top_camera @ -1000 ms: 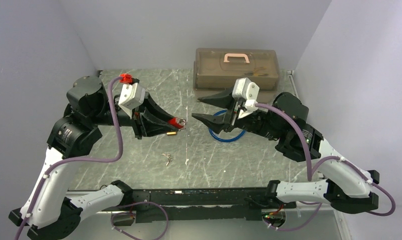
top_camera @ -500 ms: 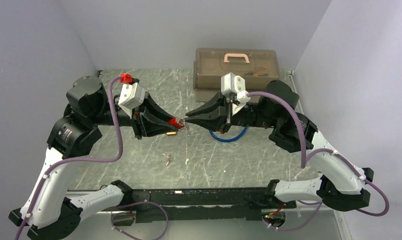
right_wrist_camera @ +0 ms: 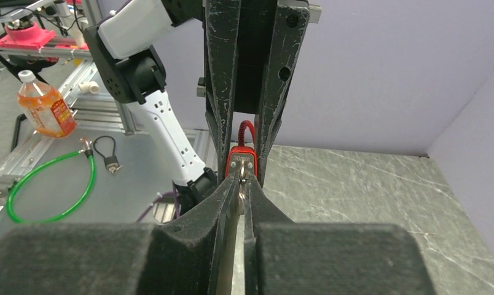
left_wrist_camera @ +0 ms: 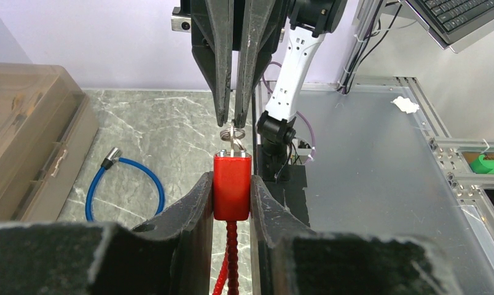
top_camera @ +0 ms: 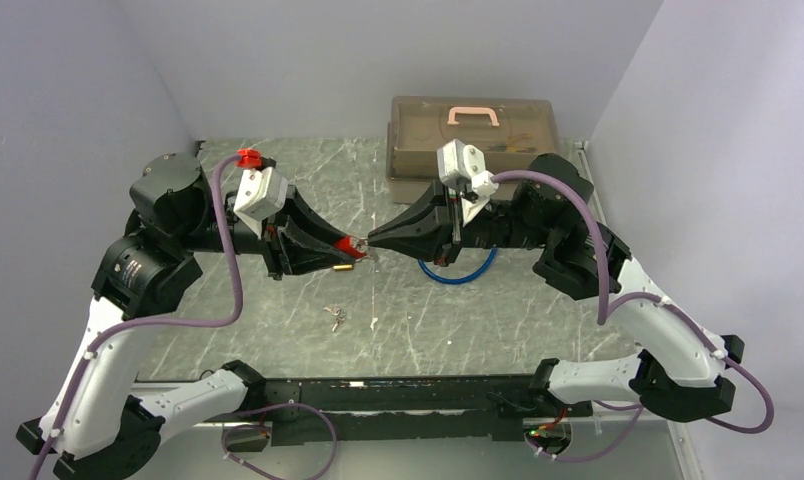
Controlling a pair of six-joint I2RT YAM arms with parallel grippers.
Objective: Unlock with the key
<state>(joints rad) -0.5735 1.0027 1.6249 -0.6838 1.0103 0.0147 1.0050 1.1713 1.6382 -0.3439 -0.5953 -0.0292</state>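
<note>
Turning the key (left_wrist_camera: 232,142) well means twisting about its own shaft. It sits in the red lock (left_wrist_camera: 231,198), held above the bench (top_camera: 278,310). The right end effector (right_wrist_camera: 242,181) pinches it narrowly; the left end effector (left_wrist_camera: 231,184) clamps the lock and must resist the twist.

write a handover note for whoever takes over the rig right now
Left gripper: shut on the red rectangular padlock, held between the arms with its keyhole end toward the right arm.
Right gripper: shut on the small silver key, which appears seated in the padlock's end.
Done: lock held, key in and gripped.
Left: turn the key and open the lock; nothing shows it open yet.
Also there: spare silver keys on the grey marbled table, blue cable loop under the right arm.
</note>
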